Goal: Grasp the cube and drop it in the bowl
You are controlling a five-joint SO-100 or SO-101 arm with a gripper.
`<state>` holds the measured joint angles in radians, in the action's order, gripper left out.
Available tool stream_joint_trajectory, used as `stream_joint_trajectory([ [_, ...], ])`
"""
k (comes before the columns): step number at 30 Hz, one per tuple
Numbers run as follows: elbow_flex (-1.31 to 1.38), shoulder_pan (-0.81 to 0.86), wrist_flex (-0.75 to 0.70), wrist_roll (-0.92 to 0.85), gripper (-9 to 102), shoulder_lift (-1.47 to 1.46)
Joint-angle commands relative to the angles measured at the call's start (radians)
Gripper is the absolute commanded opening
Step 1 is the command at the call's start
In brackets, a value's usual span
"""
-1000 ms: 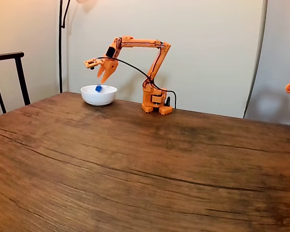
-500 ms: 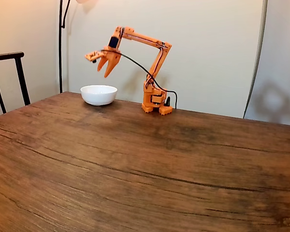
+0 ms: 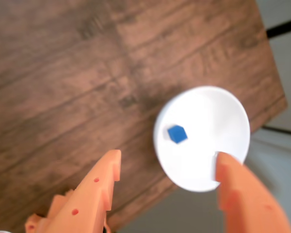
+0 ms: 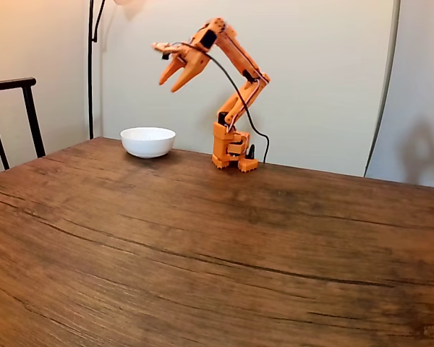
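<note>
The small blue cube (image 3: 177, 134) lies inside the white bowl (image 3: 218, 111), left of its middle in the wrist view. The bowl (image 4: 147, 142) stands at the table's far left corner in the fixed view. My orange gripper (image 3: 167, 160) hangs open high above the bowl with nothing between its fingers (image 3: 99, 187). In the fixed view the gripper (image 4: 171, 81) is raised well above and slightly right of the bowl, jaws spread and pointing down-left.
The arm's base (image 4: 231, 148) stands on the brown wooden table (image 4: 202, 246) right of the bowl. A dark chair (image 4: 14, 116) stands at the far left and a lamp pole (image 4: 91, 69) behind the bowl. The table edge (image 3: 262, 68) runs close behind the bowl.
The cube dropped into the bowl a second ago. Since then the open gripper has risen steadily, up and slightly right, away from the bowl. An orange device and hand at the right edge are gone.
</note>
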<state>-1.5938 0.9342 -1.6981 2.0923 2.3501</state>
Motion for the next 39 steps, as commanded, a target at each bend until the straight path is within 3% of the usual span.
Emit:
stream_joint_trajectory([
  [1,0.002,-0.054,-0.058,-0.043,17,0.057],
  [9,-0.081,-0.241,-0.058,-0.049,11,0.138],
  [15,-0.092,-0.383,-0.038,-0.038,0,0.233],
  [25,-0.229,-0.479,-0.028,-0.012,0,0.414],
  [39,-0.83,-0.67,0.397,-0.118,0,0.845],
])
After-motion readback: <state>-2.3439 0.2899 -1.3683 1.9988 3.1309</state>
